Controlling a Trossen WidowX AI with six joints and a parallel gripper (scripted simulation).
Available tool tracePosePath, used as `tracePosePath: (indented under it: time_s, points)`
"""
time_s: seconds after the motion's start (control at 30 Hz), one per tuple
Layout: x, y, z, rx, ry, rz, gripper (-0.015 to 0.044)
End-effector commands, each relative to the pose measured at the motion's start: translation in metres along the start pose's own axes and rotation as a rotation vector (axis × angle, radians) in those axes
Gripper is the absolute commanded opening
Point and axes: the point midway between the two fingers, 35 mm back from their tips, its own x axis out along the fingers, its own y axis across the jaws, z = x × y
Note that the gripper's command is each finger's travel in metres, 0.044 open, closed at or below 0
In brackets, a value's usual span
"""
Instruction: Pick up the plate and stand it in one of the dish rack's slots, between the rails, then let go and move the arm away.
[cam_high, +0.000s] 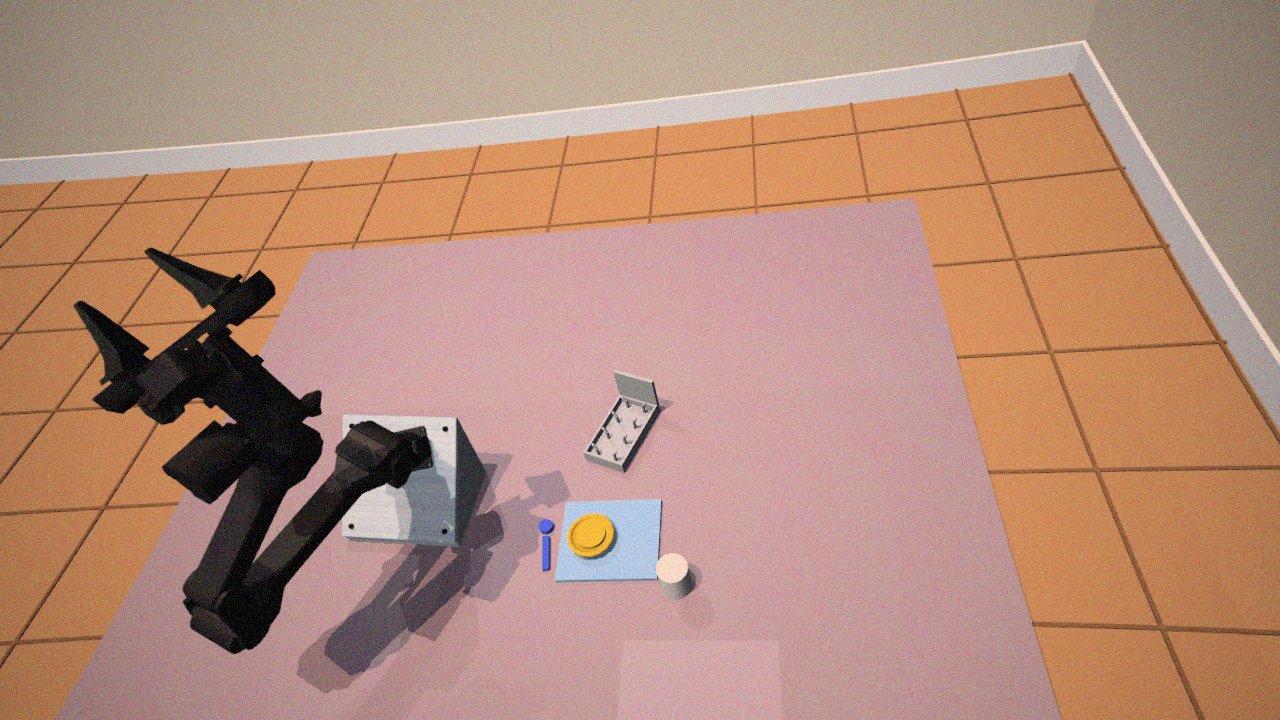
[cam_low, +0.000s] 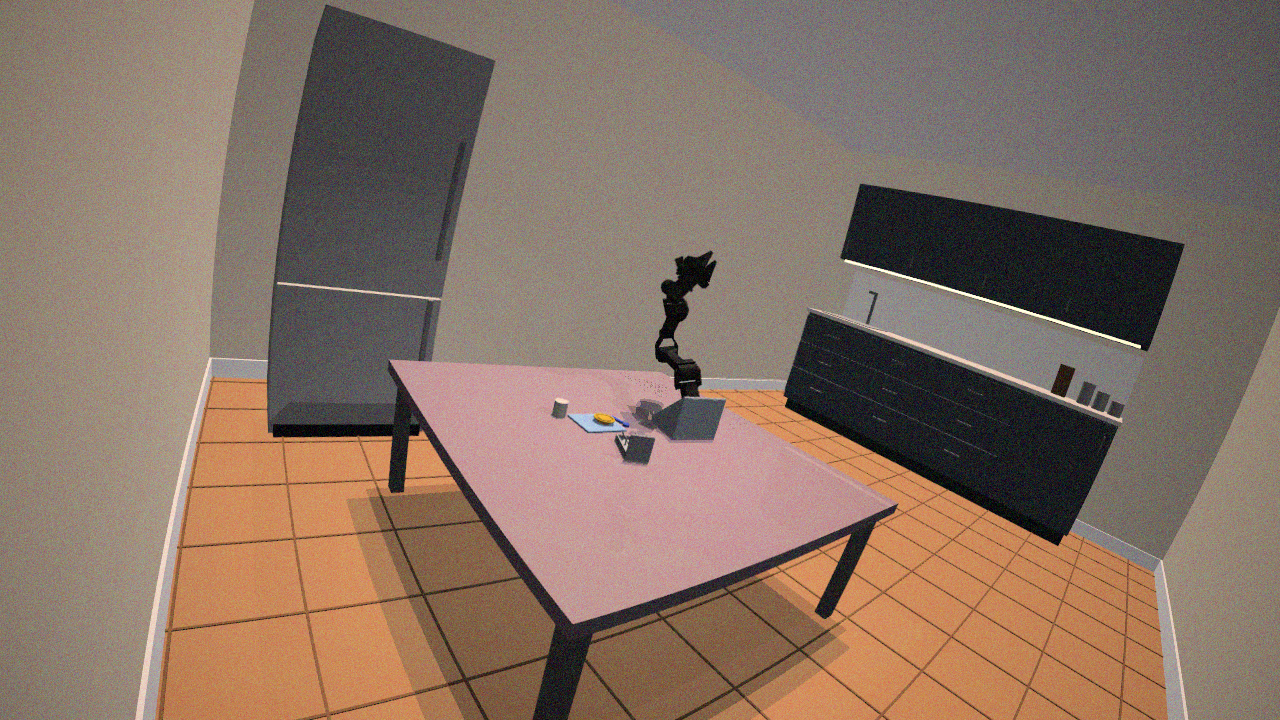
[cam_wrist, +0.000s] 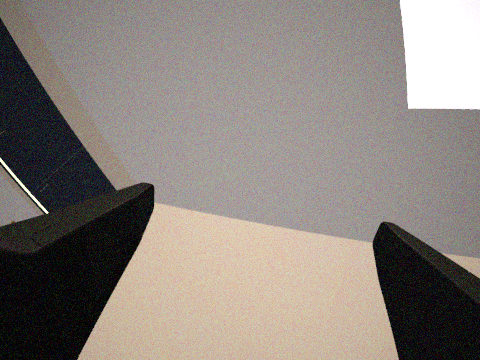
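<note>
The yellow round plate lies flat on the left part of a light blue board. The grey dish rack stands behind the board in the top view, with short pegs in rows inside its low tray and an upright panel at its far end. No plate stands in it. My gripper is open and empty, raised high at the left of the top view, far from the plate and rack. The wrist view shows only wall, ceiling and cupboards beyond the fingers, not the plate or rack.
A pale cylinder stands at the board's right corner in the top view. A blue spoon-like piece lies left of the board. A large wedge-shaped block stands by the arm's base.
</note>
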Motion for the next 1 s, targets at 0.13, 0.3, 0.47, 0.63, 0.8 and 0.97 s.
tracePosePath:
  time_s: [0.13, 0.3, 0.47, 0.63, 0.8, 0.97]
  points:
    - [-0.005, -0.070, -0.004, 0.057, -0.009, -0.263, 0.0400]
    - [-0.017, -0.111, -0.009, 0.088, -0.009, -0.427, 0.0400]
    - [-0.034, -0.151, -0.016, 0.112, -0.003, -0.592, 0.0400]
    - [-0.057, -0.187, -0.023, 0.137, 0.009, -0.754, 0.0400]
    - [-0.085, -0.217, -0.032, 0.168, 0.023, -0.906, 0.0400]
    - [-0.116, -0.244, -0.041, 0.194, 0.042, -1.062, 0.0400]
